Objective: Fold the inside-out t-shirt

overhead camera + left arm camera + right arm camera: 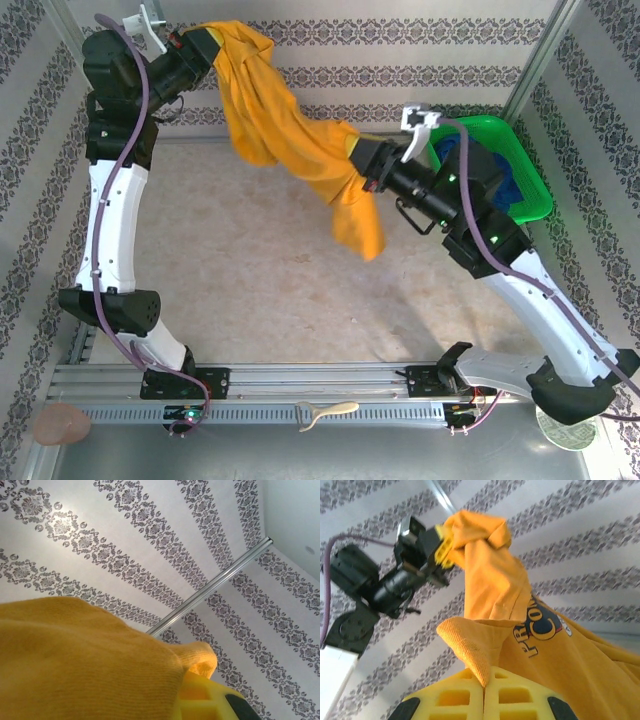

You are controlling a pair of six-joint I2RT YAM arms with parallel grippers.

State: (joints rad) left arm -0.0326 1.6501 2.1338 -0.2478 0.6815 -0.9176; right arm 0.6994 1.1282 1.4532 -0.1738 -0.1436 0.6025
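Note:
The inside-out t-shirt (283,130), mustard yellow, hangs in the air between both arms, well above the table. My left gripper (205,45) is shut on one bunched end at the top left; in the left wrist view the cloth (85,660) covers the jaws and one yellow finger (210,700) shows. My right gripper (358,158) is shut on a ribbed hem (470,652), pinched between its yellow fingers (510,695). A dark printed graphic (545,627) shows on the cloth in the right wrist view. A loose tail (360,225) droops below the right gripper.
A green basket (520,180) holding a deep-blue cloth (510,185) stands at the right, partly behind the right arm. The beige table top (260,280) lies under the shirt. Patterned walls (380,60) close in the back and sides. A metal rail (330,385) runs along the near edge.

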